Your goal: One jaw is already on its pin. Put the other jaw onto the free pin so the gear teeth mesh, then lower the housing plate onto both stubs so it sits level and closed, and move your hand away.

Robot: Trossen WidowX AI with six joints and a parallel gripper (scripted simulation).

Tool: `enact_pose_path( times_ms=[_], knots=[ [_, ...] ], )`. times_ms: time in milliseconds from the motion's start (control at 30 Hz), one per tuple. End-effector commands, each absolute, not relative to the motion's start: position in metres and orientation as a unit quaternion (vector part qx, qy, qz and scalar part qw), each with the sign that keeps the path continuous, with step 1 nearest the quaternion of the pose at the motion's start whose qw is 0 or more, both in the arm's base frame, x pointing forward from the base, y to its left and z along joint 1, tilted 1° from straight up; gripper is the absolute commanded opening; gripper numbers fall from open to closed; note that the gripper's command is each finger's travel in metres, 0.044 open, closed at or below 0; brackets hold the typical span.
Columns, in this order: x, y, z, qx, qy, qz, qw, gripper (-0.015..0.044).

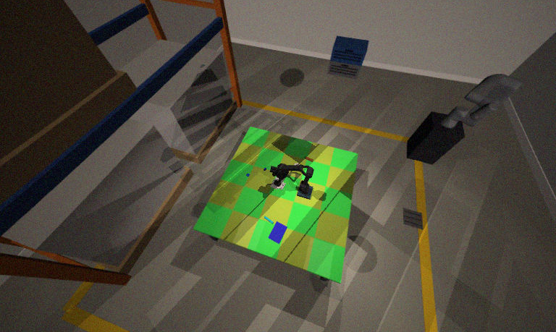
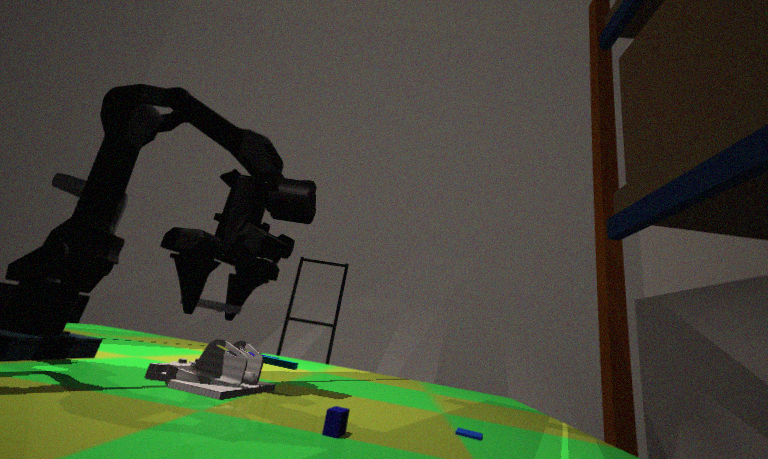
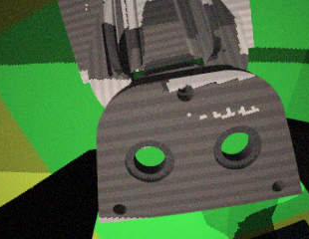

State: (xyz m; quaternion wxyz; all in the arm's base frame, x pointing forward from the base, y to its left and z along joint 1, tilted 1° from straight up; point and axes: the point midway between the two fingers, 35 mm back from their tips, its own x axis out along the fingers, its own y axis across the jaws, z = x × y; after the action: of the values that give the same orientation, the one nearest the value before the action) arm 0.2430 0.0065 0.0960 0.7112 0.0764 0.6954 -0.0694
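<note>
My gripper (image 2: 208, 311) is shut on the grey housing plate (image 2: 211, 305) (image 3: 194, 174), holding it by two opposite edges above the table. The wrist view shows the plate's two large round holes and several smaller ones. The pale gripper base (image 1: 280, 185) (image 2: 195, 387) (image 3: 77, 42) lies on the table below the plate, with a visible gap between them in the exterior view. Grey upright jaw parts (image 2: 218, 362) stand on the base, side by side. The plate covers part of the base in the wrist view. The pins, stubs and gear meshing cannot be made out.
A small dark blue block (image 1: 264, 169) (image 2: 335, 422) and a blue bar (image 1: 247, 174) (image 2: 469, 433) lie beyond the base. A cyan bar (image 1: 268, 219) and a blue rectangle (image 1: 278, 232) lie to one side. A reddish piece (image 1: 309, 159) lies on the other side.
</note>
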Motion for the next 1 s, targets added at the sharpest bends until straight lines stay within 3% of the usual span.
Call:
enact_pose_path(
  times_ms=[0, 967],
  knots=[
    [0.242, 0.009, 0.097, 0.063, 0.694, -0.055, 0.715, 0.0351],
    [0.230, 0.010, 0.096, 0.059, 0.695, -0.052, 0.715, 0.0351]
  ],
)
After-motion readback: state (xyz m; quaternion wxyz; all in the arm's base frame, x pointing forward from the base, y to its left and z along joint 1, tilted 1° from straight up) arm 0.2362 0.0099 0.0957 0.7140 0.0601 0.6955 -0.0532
